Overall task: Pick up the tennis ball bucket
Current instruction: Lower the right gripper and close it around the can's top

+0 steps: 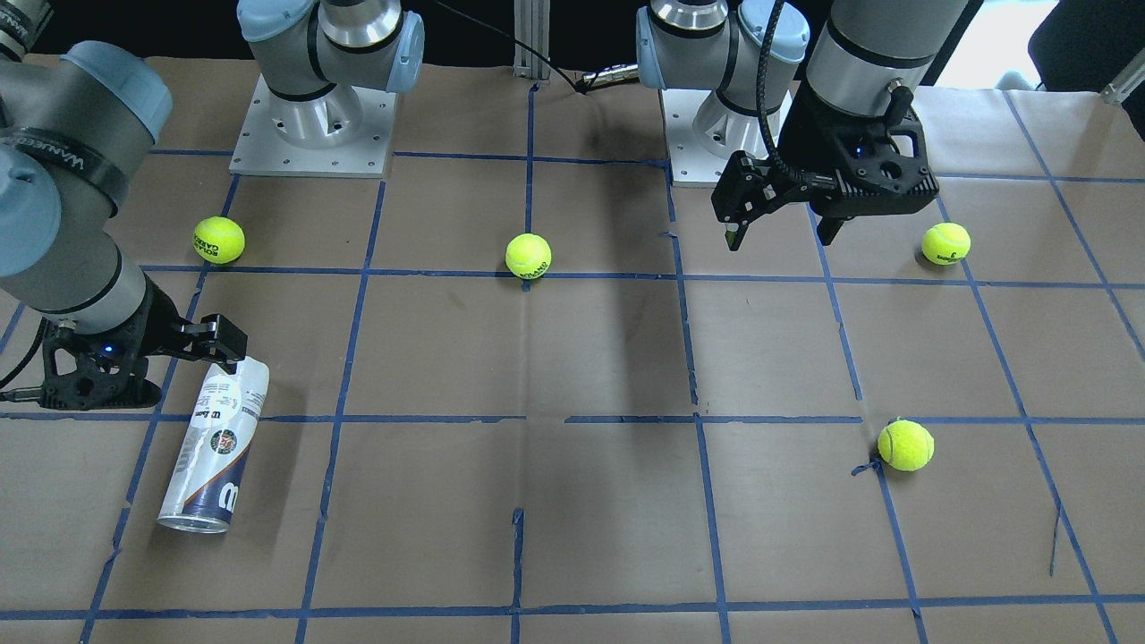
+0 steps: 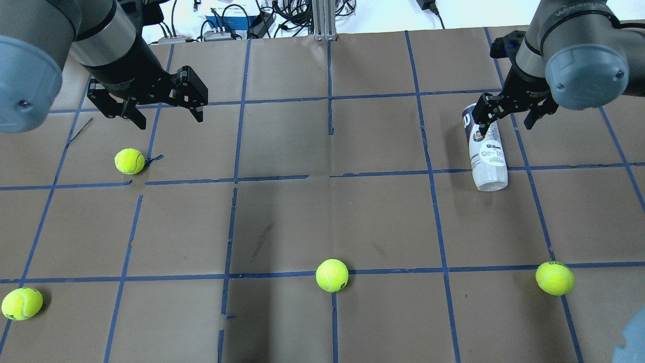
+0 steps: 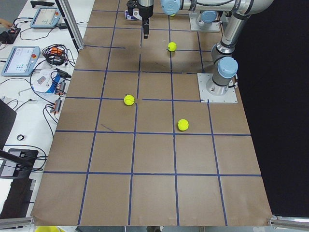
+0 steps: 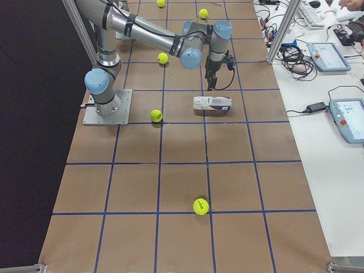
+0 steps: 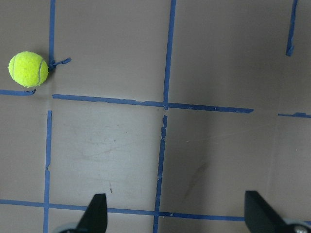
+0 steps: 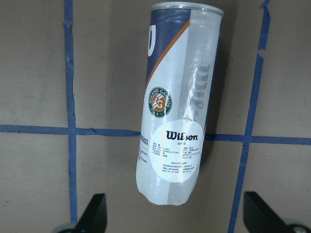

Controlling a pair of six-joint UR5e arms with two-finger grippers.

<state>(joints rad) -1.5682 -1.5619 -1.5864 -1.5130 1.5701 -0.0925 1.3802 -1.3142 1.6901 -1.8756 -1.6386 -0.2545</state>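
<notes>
Black right gripper (image 2: 504,129) hangs spread wide over the lying tennis ball bucket (image 2: 488,151) (holding nothing); left gripper (image 2: 169,121) also open and empty, but over bare table.

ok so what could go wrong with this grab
The tennis ball bucket lies on its side. It is smooth and round, so it may roll away or slip out as the open right gripper closes. In the right wrist view the gripper lines up near the bucket's clear closed end, not its middle. Gripped there, the long bucket could tip down when lifted.
</notes>
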